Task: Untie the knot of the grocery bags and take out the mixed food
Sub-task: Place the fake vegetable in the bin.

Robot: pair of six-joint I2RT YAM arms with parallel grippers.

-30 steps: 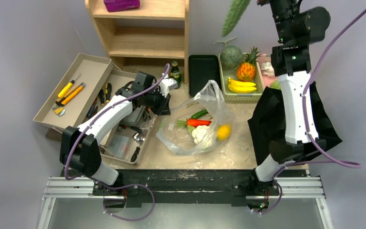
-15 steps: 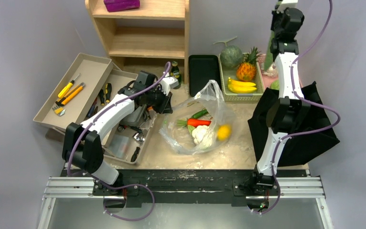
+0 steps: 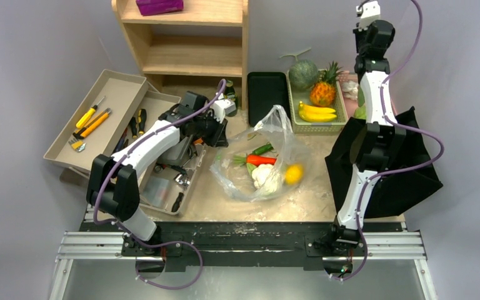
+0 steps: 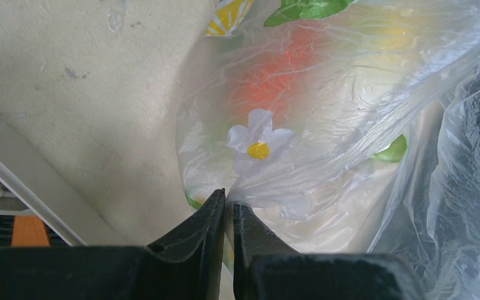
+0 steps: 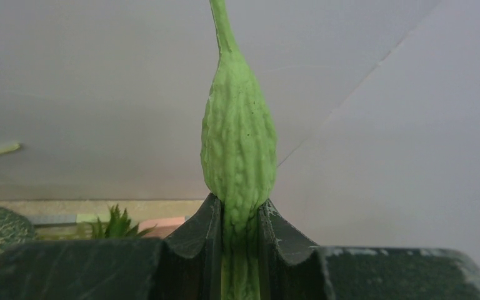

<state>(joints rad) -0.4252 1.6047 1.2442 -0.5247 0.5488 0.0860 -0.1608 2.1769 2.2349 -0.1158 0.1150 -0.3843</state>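
Observation:
The see-through plastic grocery bag lies open mid-table. Through it show a carrot, a yellow citrus, a white cauliflower and a green piece. My left gripper is shut on a pinch of the bag's film at its left edge. The black cloth bag slumps at the right, under the right arm. My right gripper is shut on a bumpy green gourd, held stem-up at the back right. The right arm hides that gripper in the top view.
A basket behind the plastic bag holds a melon, pineapple and bananas. A flat black tray, a green bottle and a wooden shelf stand at the back. Tool trays sit left.
The right arm has carried the gourd from high near the camera away toward the back right, behind the basket. The left gripper keeps its pinch on the bag and has barely shifted.

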